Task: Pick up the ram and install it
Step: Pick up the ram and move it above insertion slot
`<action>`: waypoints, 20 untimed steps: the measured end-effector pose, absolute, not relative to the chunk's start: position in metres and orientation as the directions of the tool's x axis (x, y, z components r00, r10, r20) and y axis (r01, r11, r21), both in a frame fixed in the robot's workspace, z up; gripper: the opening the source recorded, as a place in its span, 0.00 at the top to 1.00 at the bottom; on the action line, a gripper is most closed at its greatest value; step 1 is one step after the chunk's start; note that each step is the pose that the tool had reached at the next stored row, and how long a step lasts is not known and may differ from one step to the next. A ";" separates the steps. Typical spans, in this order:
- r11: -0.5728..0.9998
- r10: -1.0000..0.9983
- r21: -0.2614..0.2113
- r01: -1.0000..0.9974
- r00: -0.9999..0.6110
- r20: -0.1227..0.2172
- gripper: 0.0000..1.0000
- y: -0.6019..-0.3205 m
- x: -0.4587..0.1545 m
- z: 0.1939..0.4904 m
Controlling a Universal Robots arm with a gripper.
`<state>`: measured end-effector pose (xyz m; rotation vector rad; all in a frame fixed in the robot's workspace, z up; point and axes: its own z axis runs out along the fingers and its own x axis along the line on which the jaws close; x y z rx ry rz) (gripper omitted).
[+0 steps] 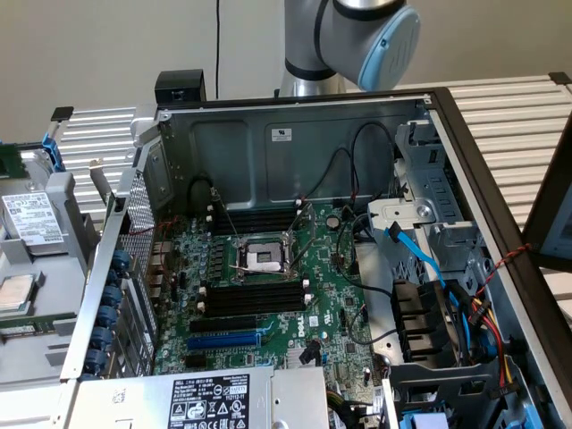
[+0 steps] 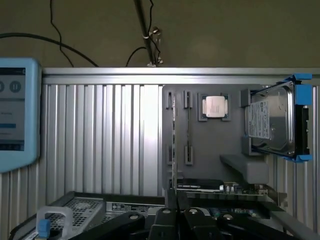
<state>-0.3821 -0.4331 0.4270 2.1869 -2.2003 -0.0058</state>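
The ram (image 1: 27, 326) is a thin green stick held in my gripper, above the grey parts holder (image 1: 54, 259) at the exterior view's left. In the wrist view the holder (image 2: 220, 145) faces me, and another thin stick that looks like the ram (image 2: 188, 135) stands in its long slot. My gripper (image 2: 175, 201) shows as black fingers held close together with the ram between them. It hangs close to the holder. The motherboard's black memory slots (image 1: 255, 295) lie bare beside the processor socket (image 1: 264, 257).
The holder also carries a hard drive (image 2: 272, 122) in blue rails and a processor (image 2: 215, 106). The case walls (image 1: 295, 143), the drive cage (image 1: 429, 214) with blue and black cables, and the power supply (image 1: 206, 398) ring the board. A blue expansion slot (image 1: 223, 340) lies nearby. A blue-framed tablet (image 2: 15, 115) stands aside.
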 end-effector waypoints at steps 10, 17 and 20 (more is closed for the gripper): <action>0.007 -1.000 0.030 -1.000 -0.006 0.025 0.88 -0.433 -0.336 0.427; 0.007 -1.000 0.030 -1.000 -0.006 0.024 0.88 -0.433 -0.305 0.427; 0.007 -1.000 0.031 -1.000 -0.006 0.023 0.88 -0.433 -0.291 0.427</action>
